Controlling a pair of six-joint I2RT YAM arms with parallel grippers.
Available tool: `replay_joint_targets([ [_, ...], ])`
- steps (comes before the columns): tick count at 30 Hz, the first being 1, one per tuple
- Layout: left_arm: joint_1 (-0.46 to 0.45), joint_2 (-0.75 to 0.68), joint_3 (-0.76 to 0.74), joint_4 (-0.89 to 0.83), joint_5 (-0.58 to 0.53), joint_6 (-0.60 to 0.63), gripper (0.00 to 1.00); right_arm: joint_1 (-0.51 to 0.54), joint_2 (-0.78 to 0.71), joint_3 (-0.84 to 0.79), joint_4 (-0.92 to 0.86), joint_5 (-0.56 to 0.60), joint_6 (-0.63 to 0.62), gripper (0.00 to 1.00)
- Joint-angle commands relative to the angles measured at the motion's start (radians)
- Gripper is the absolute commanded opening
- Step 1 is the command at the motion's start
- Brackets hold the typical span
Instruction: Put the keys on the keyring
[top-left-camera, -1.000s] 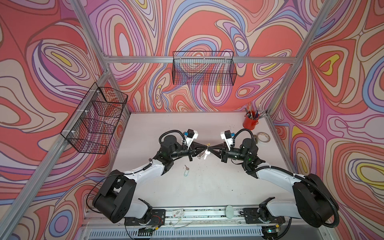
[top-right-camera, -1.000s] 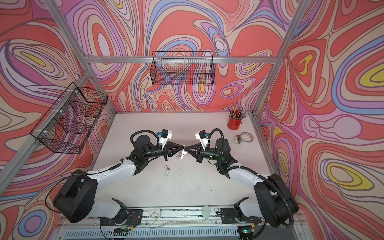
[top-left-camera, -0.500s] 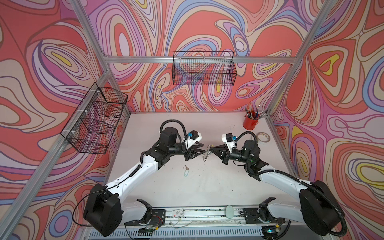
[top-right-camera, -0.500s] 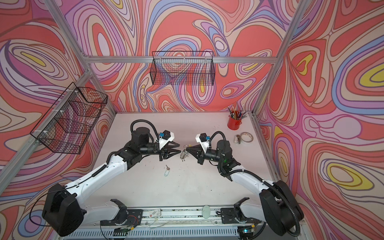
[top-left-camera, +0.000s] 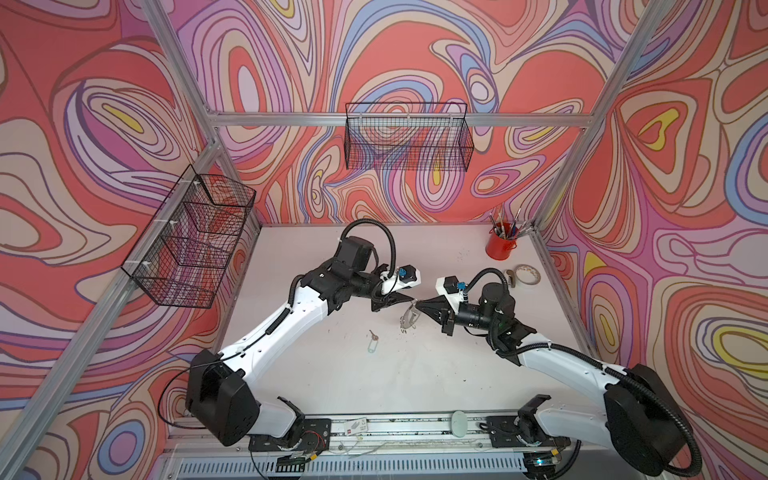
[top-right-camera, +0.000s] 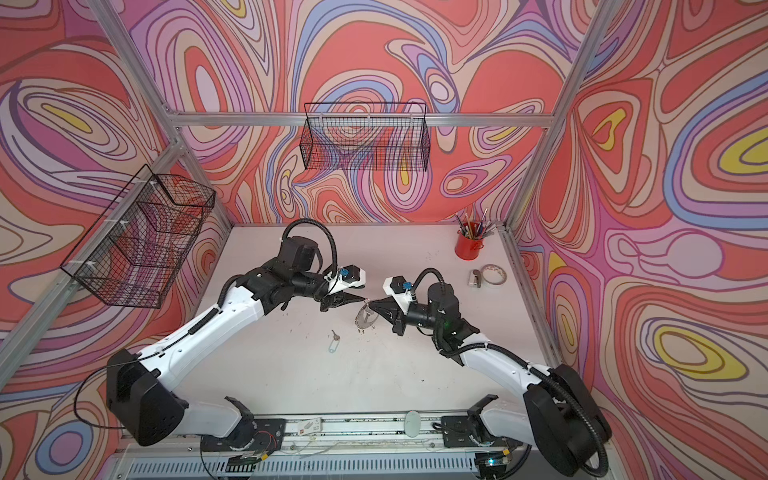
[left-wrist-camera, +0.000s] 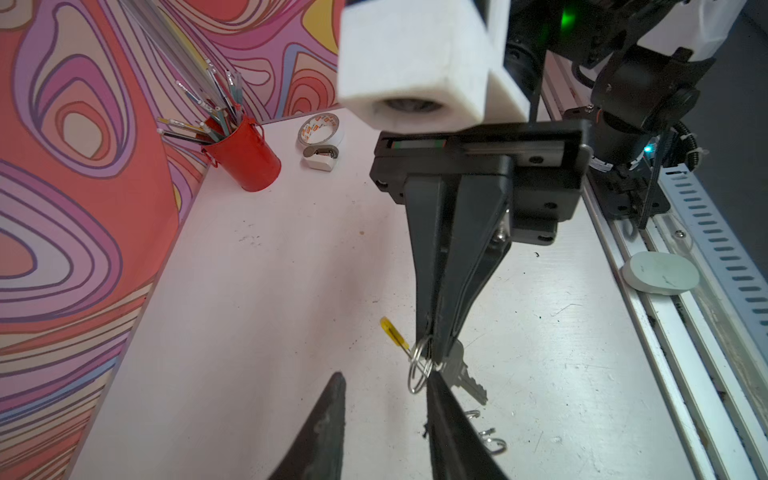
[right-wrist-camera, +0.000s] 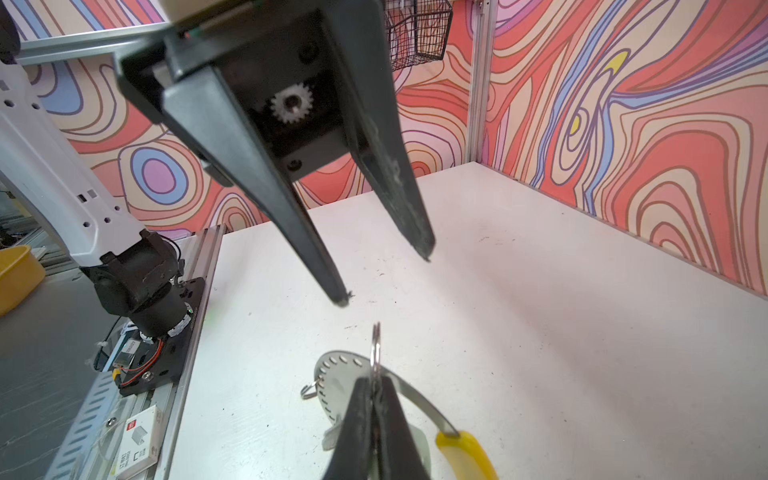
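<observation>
1. We see the right gripper (right-wrist-camera: 374, 386) clenched on the keyring (right-wrist-camera: 337, 370) by one of its wire loops (right-wrist-camera: 376, 343). The hoop hangs from that grip above the table (top-left-camera: 332, 382), with its yellow sleeve (right-wrist-camera: 465, 451) off to one side. We cannot tell whether its lower edge touches the table.
2. The left gripper (right-wrist-camera: 384, 277) is released, its jaws apart with nothing between them. Its tips sit just beside the held loop without touching it.
3. One key (left-wrist-camera: 463, 376) hangs right at that loop, behind the right fingers. We cannot tell whether it is threaded onto the loop or only pinched along with it.
4. The other key (top-left-camera: 372, 341) lies flat on the table with its pale tag, apart from both grippers.
5. We judge the task about half done at best. The first key is at the ring and may already be on it. The second key has yet to be picked up, brought to a loop and threaded on, which we expect to fall to the free left gripper while the right one steadies the keyring.
</observation>
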Motion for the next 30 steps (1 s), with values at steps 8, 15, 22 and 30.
replay_joint_targets([
  [8,-0.026,0.054,0.066,-0.125,0.001,0.089,0.20,0.008,-0.025,-0.014,0.020,0.002,-0.025,0.00],
  [15,-0.031,0.070,0.074,-0.117,0.004,0.074,0.04,0.008,-0.015,-0.014,0.041,-0.002,-0.013,0.00],
  [22,-0.030,0.075,0.059,-0.101,0.011,0.050,0.00,0.008,-0.022,-0.014,0.031,0.007,-0.023,0.00],
  [30,0.021,0.017,-0.017,0.100,0.021,-0.208,0.00,0.007,-0.077,-0.041,0.003,0.151,-0.004,0.15],
])
